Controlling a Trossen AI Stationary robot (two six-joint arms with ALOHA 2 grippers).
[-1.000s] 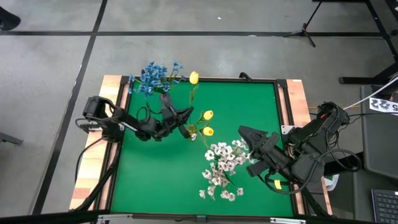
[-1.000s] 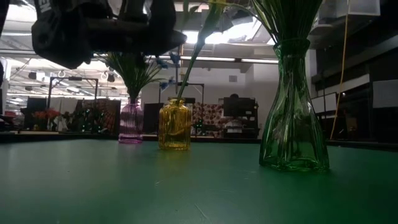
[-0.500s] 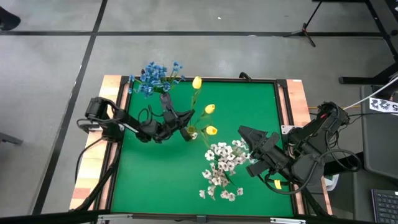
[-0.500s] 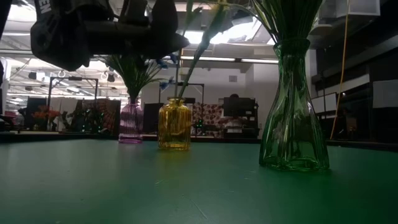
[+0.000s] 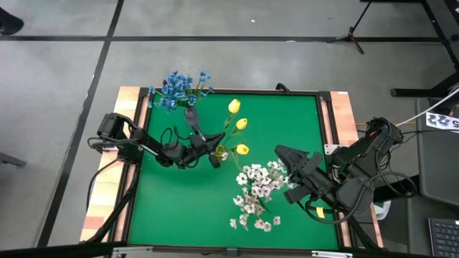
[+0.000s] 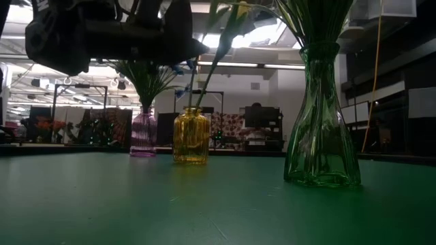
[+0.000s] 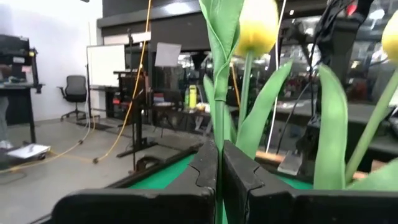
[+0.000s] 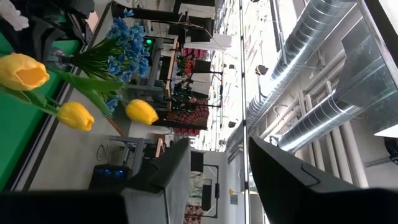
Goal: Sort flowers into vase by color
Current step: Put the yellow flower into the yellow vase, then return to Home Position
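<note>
Three glass vases stand on the green mat: a purple one with blue flowers, a yellow one, and a tall green one with white flowers. Two yellow tulips rise over the yellow vase. My left gripper is just left of it, shut on a third yellow tulip whose bud leans toward the far edge. Whether that stem's lower end stands in the vase I cannot tell. My right gripper hangs open, high at the right, holding nothing. My left gripper pinches the tulip's green stem between its two fingers, well below the bud. The fingers come about level from the table's left and lie across the stem. The stem rises from the hold with a long leaf beside it.
A wooden frame borders the mat on the left and right sides. The white flowers spread wide between the yellow vase and my right arm. Open mat lies at the near left.
My left gripper has rolled and shifted slightly, staying shut on the stem. The held tulip has tipped: its bud has swung toward the table's right and near side, closer to the other two yellow buds. My right arm has kept still.
</note>
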